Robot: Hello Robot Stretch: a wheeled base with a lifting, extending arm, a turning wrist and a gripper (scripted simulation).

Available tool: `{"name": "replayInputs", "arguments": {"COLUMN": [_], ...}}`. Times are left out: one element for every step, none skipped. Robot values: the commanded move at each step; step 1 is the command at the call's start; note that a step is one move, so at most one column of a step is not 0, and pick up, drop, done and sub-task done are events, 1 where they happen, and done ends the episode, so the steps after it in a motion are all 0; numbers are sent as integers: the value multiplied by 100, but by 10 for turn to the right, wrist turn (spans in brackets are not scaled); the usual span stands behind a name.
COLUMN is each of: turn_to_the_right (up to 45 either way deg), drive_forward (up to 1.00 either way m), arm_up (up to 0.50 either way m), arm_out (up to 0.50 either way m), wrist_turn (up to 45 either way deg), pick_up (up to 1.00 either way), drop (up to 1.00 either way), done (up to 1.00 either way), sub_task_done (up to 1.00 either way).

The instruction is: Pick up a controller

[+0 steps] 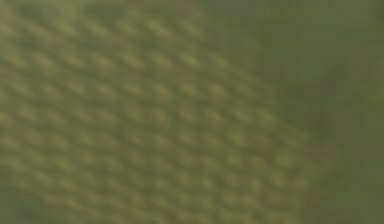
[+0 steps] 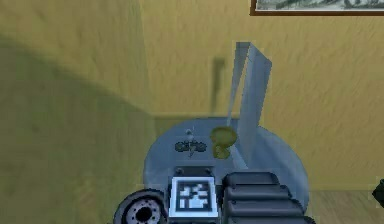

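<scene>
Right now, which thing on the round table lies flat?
The small dark thing, left of the yellow cup; the cup and the pale panel stand upright.

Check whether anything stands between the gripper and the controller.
Nothing visible does. Only bare table lies between the gripper and the small dark thing, probably the controller. The yellow cup stands beside it, off that line.

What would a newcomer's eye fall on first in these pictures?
In the arm side view, the round grey-blue table against the yellow wall draws the eye first, with a tall pale upright panel rising at its far side. Near the panel's foot stands a small yellow cup, and left of it lies a small dark object, possibly the controller.
</scene>
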Motion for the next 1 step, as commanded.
{"name": "replayInputs", "arguments": {"turn_to_the_right": [0], "drive_forward": [0], "arm_up": [0], "arm_out": [40], "wrist_turn": [0], "pick_up": [0], "drop": [0], "done": [0], "sub_task_done": [0]}}
